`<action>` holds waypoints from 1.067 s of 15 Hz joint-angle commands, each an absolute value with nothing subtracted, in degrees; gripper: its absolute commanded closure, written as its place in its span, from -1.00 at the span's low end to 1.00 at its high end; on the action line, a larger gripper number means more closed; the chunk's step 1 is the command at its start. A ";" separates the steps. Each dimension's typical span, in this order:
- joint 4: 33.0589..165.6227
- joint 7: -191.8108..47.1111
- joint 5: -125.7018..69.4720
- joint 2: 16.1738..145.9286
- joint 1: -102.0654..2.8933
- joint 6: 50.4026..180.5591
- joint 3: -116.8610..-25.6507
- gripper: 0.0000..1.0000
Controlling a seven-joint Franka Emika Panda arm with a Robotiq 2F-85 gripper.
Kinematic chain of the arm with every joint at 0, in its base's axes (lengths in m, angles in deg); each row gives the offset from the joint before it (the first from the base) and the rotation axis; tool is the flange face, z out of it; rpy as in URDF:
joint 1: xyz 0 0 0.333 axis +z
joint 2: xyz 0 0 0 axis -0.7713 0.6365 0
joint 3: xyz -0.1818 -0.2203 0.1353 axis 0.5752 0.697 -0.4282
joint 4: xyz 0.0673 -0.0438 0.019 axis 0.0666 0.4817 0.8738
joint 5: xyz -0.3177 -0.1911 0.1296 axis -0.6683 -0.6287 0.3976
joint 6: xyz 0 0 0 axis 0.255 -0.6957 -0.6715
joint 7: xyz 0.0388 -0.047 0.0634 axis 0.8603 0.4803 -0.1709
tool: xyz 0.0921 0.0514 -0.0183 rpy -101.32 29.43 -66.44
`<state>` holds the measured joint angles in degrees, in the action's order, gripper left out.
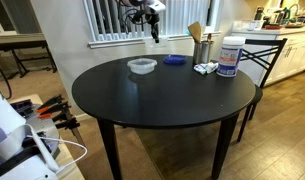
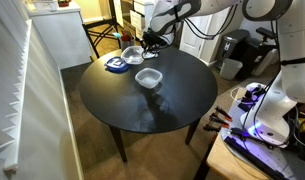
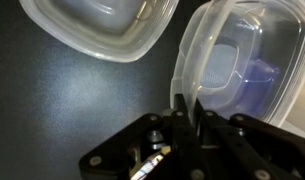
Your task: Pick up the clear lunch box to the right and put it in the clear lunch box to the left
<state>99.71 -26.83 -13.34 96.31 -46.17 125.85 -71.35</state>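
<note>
In the wrist view my gripper (image 3: 184,105) is shut on the wall of the bluish-tinged clear lunch box (image 3: 242,60) and holds it tilted on edge. The whitish clear lunch box (image 3: 102,30) lies on the black table just beyond it, apart from it. In both exterior views the whitish box (image 1: 142,66) (image 2: 147,77) sits on the round black table (image 1: 162,100) (image 2: 142,110). My gripper (image 1: 152,35) (image 2: 149,45) hangs above the table a little past that box. The held box is hard to make out in the exterior views.
A flat dark-blue lid (image 1: 174,60) (image 2: 115,65) lies near the whitish box. A white canister (image 1: 229,57), a metal utensil holder (image 1: 202,48) and small white items (image 1: 205,68) stand at the table's edge. A chair (image 1: 264,50) stands behind them.
</note>
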 commanded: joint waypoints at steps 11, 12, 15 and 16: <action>125.58 -5.81 -9.36 79.13 -41.67 133.63 -73.12 0.96; 126.24 -4.55 -9.36 78.87 -41.98 133.50 -73.07 0.96; 127.21 -3.40 -9.76 79.82 -43.25 132.70 -72.74 0.96; 127.29 -2.79 -10.79 80.87 -43.24 132.88 -72.24 0.96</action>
<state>124.63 -5.36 -10.30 81.12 -42.35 131.60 -72.50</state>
